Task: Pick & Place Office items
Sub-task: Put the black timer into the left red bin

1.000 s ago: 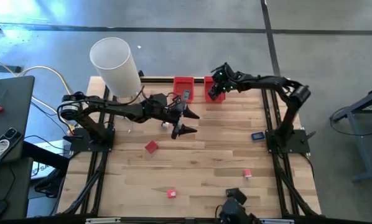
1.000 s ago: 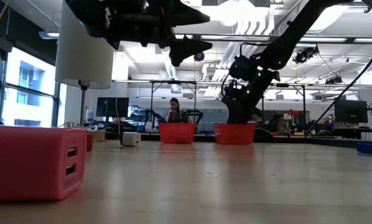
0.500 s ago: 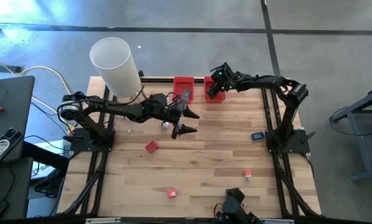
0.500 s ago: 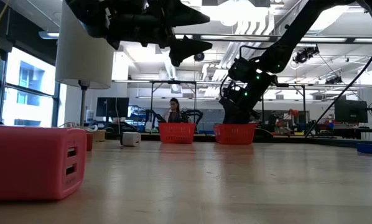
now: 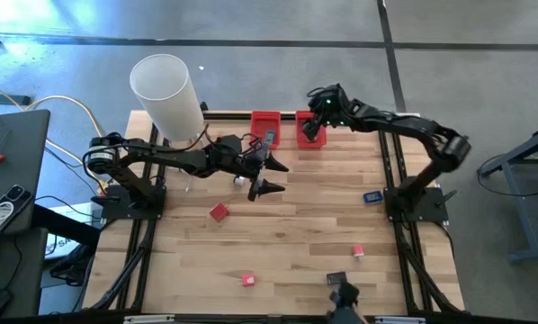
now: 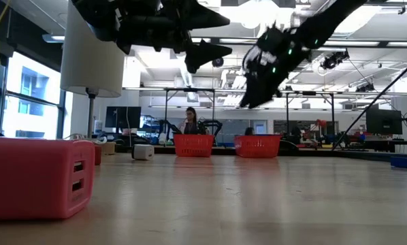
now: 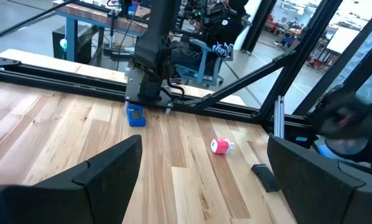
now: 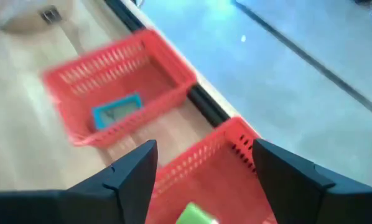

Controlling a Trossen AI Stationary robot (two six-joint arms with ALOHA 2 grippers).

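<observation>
A small green blocky office piece lies inside the right-hand red plastic mesh bin, beside the other red mesh bin that holds a flat teal piece. The right end effector hangs above them with fingers apart and empty. Judging the drop as done, it should lift straight clear of the bin's rim before swinging toward the loose blue piece on the wooden worktop; the left end effector waits spread open, empty, near the bins.

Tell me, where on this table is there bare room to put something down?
The widest bare wood lies mid-table, between the red block, the blue piece and the pink piece. The near left corner is bare too. It is crowded at the far edge, around the two red bins and both arms.
</observation>
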